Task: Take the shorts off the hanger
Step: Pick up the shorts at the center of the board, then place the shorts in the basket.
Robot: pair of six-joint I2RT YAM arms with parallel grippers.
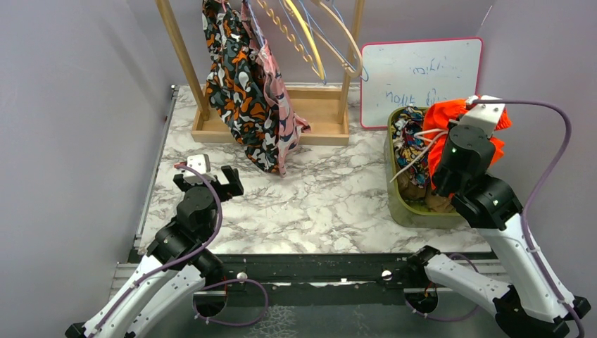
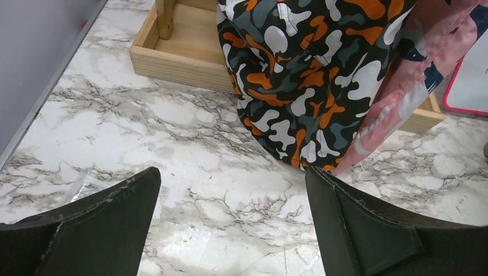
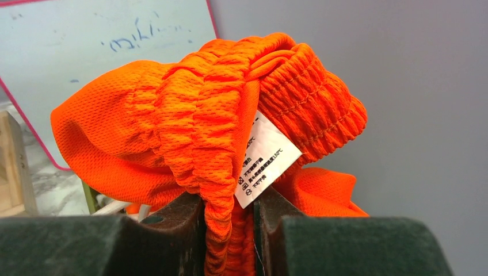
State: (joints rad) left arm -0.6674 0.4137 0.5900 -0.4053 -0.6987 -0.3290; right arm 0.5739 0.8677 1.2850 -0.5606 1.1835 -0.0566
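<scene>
Over the green bin (image 1: 391, 204) our right gripper (image 3: 230, 230) clamps bright orange mesh shorts (image 3: 190, 115), left gripper (image 2: 233, 178) gapes empty; black-orange-white blotch-print shorts (image 2: 299, 75) and pink print shorts (image 2: 426, 52) left hanging.

My top camera looks down from behind me over the counter (image 1: 331, 204). My wrist cameras sit close: the left shares the blotch shorts (image 2: 299, 75), the right the orange shorts (image 3: 190, 126).

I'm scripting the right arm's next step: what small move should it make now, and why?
Probably open the right gripper and let the bright orange shorts drop into the green bin. Its jaws pinch the waistband, no hanger shows on the shorts, and in the top view they hang over the bin.
</scene>
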